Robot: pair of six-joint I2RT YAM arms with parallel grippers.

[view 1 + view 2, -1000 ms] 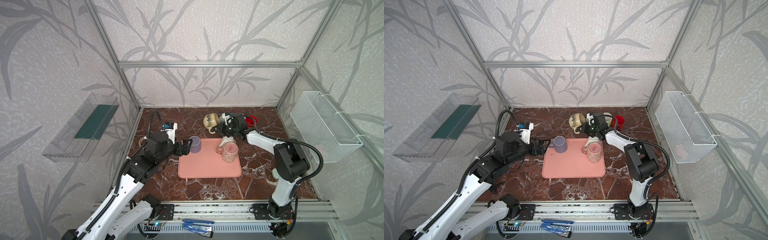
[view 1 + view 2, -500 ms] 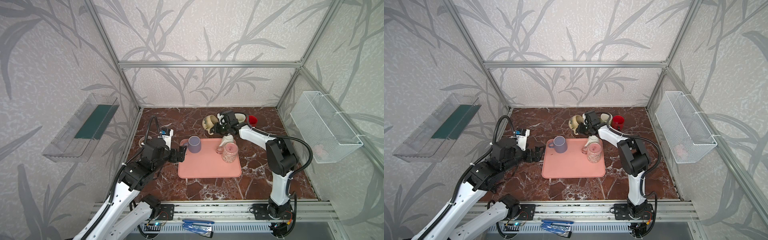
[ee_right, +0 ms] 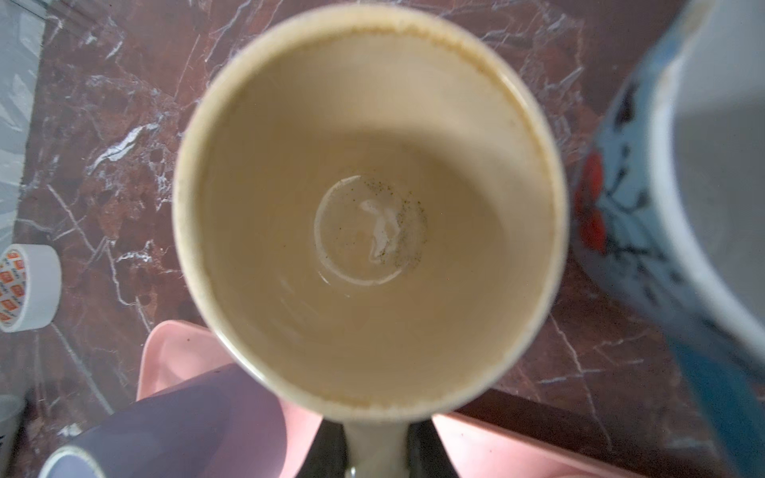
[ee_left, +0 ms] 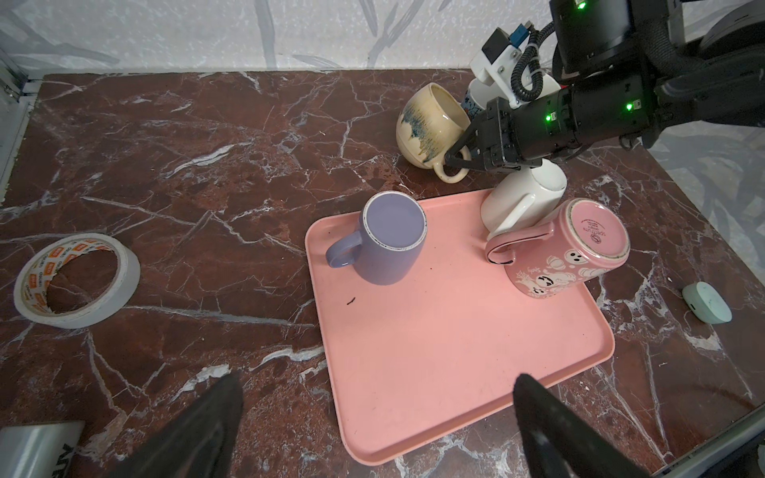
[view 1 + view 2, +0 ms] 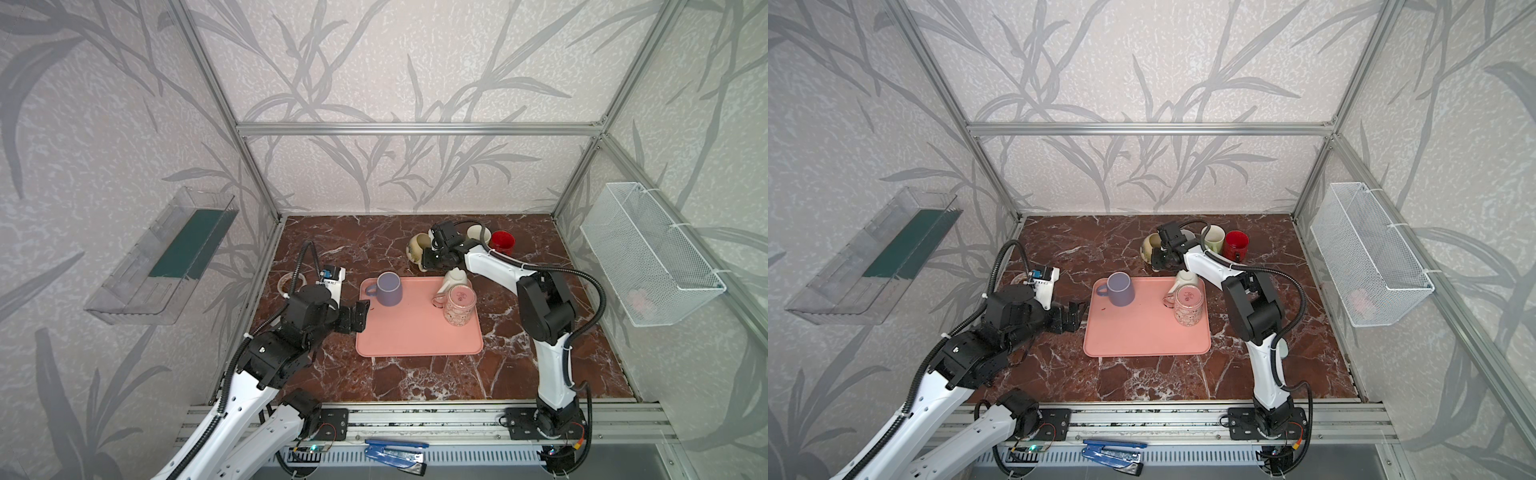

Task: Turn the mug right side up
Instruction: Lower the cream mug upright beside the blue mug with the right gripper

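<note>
Behind the pink tray, on the marble: right claw is pinched nearly closed on the handle of the cream mug with blue drip glaze. In the right wrist view the handle runs down between my two dark fingers, and the mug's mouth faces the camera, so its inside fills most of the view. Brown speckles lie at the bottom of the cup.

Mug attitude: tilted, neither upright nor inverted. In the left wrist view the rim points up and toward my right arm, with the handle low on the tray side. Whether the body touches the marble I cannot tell. In both top views it sits just past the tray's far edge.

Left claw: spread wide, holding nothing, hovering at the tray's left edge. Both finger tips show at the bottom of its wrist view, well apart.

On the tray:
- purple mug, base up, far left corner
- pink ghost-print mug, base up and leaning
- white mug, tipped, just beside the pink one

Off the tray:
- blue floral mug, close beside the held mug
- red mug at the back
- tape roll, flat, to the left
</note>
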